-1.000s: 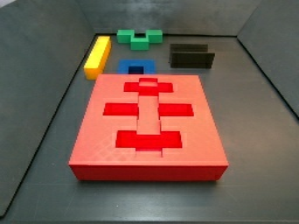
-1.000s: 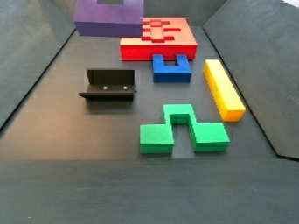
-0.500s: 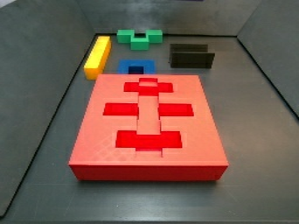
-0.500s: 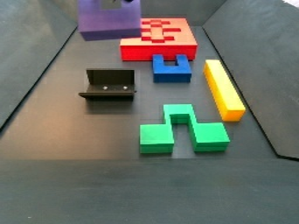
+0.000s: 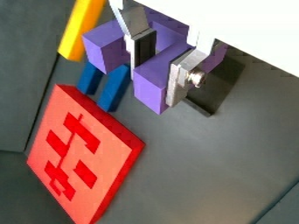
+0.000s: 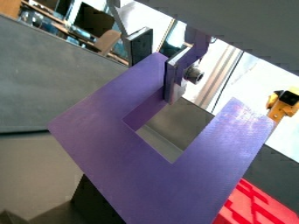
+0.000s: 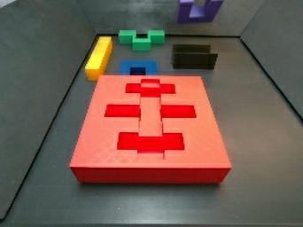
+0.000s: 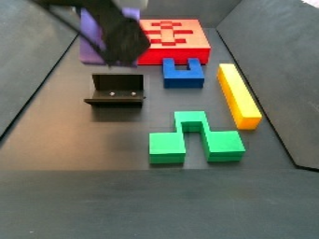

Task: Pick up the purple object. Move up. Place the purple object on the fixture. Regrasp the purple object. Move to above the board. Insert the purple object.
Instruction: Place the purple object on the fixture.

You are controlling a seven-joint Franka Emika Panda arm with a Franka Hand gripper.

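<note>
Now we see the gripper [image 5: 160, 54] clamped on the purple block [image 5: 140, 59], up in the air.

In both wrist views our silver fingers [image 6: 179, 68] pinch one prong of the block [image 6: 152, 149], its notch open between the prongs. In a side view the block [image 7: 198, 9] hangs high near the back wall, above the fixture [image 7: 194, 58]. Below sit the red board [image 7: 149, 129], blue block [image 7: 137, 68], yellow bar [image 7: 98, 56] and green block [image 7: 147, 37], all on the floor.
</note>
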